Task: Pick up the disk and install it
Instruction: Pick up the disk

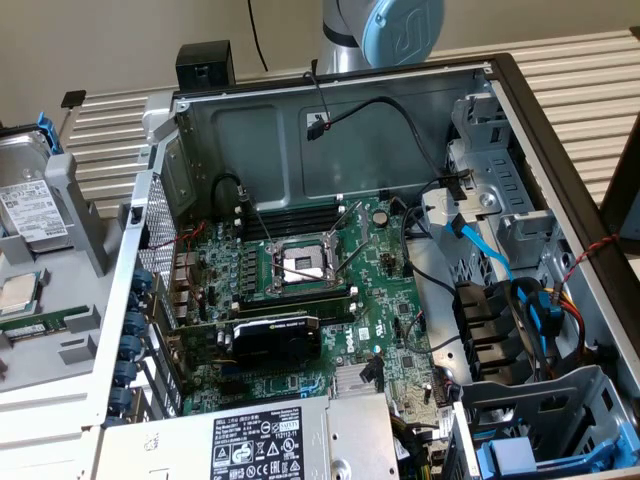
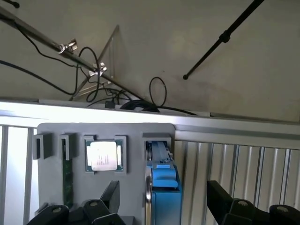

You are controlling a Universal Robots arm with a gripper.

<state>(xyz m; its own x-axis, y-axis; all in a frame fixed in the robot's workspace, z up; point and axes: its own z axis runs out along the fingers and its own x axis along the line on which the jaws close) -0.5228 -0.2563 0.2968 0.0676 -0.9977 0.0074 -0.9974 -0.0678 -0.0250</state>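
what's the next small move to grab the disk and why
Probably ease the open end effector straight toward the disk: its blue carrier stands on edge in the grey holder, lined up between the fingers but not yet touched. The CPU chip sits in a nearby pocket, so stay centred.

Open case mid-table, parts holder on the exterior view's left.

We see the open grey metal computer case [image 1: 300,130] lying on the pale slatted table [image 1: 110,140], with the blue-jointed robot arm [image 1: 385,30] behind it. Inside lies the green motherboard [image 1: 390,330]. The large grey power supply box [image 1: 260,440] sits at the near edge, and the black drive bays [image 1: 500,330] are on the exterior view's right. In the grey plastic parts holder [image 1: 80,215], the small square silver CPU chip [image 1: 18,293] lies between the green memory stick [image 1: 40,326] and the silver disk in its blue carrier [image 1: 25,205]. The black gripper [image 2: 163,192] straddles the disk without touching it.
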